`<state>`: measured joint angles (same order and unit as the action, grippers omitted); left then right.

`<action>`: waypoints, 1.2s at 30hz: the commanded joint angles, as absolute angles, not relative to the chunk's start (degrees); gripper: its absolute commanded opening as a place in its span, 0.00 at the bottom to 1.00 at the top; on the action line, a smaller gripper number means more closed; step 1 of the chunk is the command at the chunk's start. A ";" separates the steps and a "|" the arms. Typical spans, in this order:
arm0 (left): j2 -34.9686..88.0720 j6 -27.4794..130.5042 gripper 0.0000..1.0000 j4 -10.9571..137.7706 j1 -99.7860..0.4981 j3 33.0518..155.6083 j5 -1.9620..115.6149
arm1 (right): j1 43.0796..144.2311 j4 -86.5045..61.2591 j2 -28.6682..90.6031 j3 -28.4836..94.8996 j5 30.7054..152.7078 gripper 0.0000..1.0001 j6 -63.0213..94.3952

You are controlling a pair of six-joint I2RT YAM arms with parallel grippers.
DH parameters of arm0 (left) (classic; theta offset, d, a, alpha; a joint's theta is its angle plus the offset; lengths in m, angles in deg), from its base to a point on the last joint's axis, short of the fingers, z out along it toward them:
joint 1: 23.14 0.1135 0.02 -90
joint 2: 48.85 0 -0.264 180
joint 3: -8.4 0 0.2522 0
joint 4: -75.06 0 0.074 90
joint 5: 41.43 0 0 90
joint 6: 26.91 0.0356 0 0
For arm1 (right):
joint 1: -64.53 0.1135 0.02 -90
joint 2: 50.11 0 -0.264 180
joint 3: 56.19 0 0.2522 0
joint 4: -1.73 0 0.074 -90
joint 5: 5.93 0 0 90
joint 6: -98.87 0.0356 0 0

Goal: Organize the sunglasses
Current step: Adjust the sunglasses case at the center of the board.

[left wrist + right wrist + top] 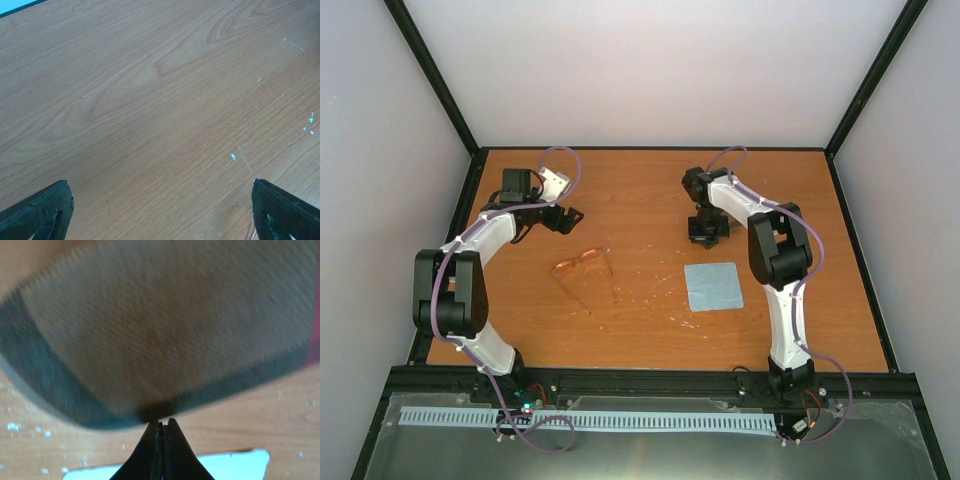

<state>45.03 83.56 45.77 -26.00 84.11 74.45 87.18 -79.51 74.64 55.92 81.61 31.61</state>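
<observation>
Top view: sunglasses (587,261) with orange-pink translucent lenses and thin dark arms lie on the orange-brown wood-grain surface (640,190), left of centre. Their arms are unfolded and point toward the near edge. Nothing touches them.

The left gripper (563,219) sits behind them and a little left, apart from them. The light blue square cloth (712,287) lies flat on the right half, well apart from the sunglasses. The right gripper (708,232) hangs just behind the cloth. What it holds is mostly hidden from above.

Left wrist view: the left gripper (159,192) is spread wide, with only the two dark fingertips (47,207) showing in the bottom corners. Between them is bare surface (150,100) with white flecks. Only a small bit of the sunglasses is in this view, beside the right fingertip.

Right wrist view: the right gripper (161,425) has its fingers pressed together, pinching the lower edge of a tan fabric case (160,325). The case has a dark grey rim and a red strip at its right edge. It is blurred, close to the lens, and fills most of the view. Below it, wood surface (260,410) shows, and the cloth (230,464) runs along the bottom. The top view shows only a bit of the case, just right of the right gripper.
</observation>
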 commanded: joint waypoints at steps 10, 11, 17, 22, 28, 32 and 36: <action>43.97 82.72 0.96 46.00 -25.93 84.34 73.92 | 87.80 -78.20 82.88 70.66 78.44 0.12 26.44; 44.11 82.57 0.96 46.07 -25.95 84.48 73.89 | 87.82 -78.22 83.35 71.79 78.36 0.14 25.97; 44.42 82.60 0.96 46.15 -25.93 84.87 73.82 | 87.91 -80.14 81.43 76.24 80.72 0.30 22.92; 44.50 82.22 0.96 46.70 -25.92 84.24 73.98 | 87.90 -82.66 75.47 73.69 77.95 0.63 22.17; 45.13 81.14 0.96 47.12 -25.96 84.12 75.16 | 87.03 -90.62 79.58 76.33 71.69 0.76 29.58; 44.95 81.81 0.96 47.40 -25.96 83.74 74.88 | 86.27 -91.65 82.07 77.95 76.44 0.75 34.86; 44.58 82.74 0.96 47.66 -25.96 82.96 74.83 | 86.29 -91.54 82.98 78.31 80.37 0.61 36.43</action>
